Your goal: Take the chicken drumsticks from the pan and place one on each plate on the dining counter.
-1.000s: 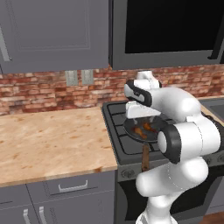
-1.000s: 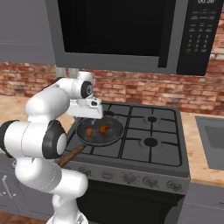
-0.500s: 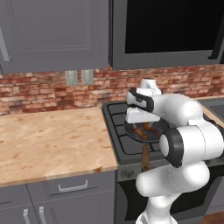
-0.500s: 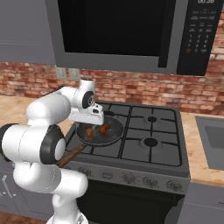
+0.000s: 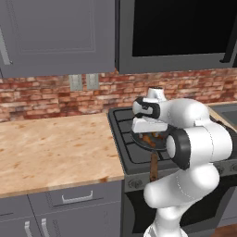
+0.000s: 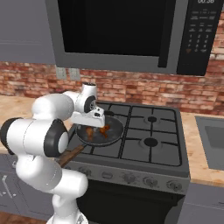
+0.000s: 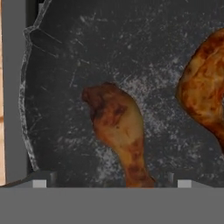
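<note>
Left base view: the arm leans in over the stove (image 5: 134,152); the gripper (image 5: 149,133) hangs just above the pan (image 5: 147,141), which sits on a front burner with its wooden handle (image 5: 154,167) jutting past the stove's front edge; a bit of orange meat peeks out under the hand.

Right base view: same pan (image 6: 99,134), clearer now; both chicken drumsticks (image 6: 97,131) lie close together inside it, right beneath the gripper (image 6: 94,124); the plates and the dining counter are nowhere near this spot, so there's a carry ahead.

Hand view: here's the close call; jaws spread wide apart, nothing between them yet; the fingertips (image 7: 40,183) frame the thin bone end of the near drumstick (image 7: 117,129), its fat end pointing up the picture; the second drumstick (image 7: 204,92) lies at the right edge, apart from the first.

Risk, grip: closing on that narrow bone end could let the heavy end swing or slip out.

Risk, pan: coming down too low, the fingers could strike the pan floor or nudge the pan by its rim (image 7: 26,92).

Risk, neighbour: a sideways shove could knock the first drumstick into the second.
</note>
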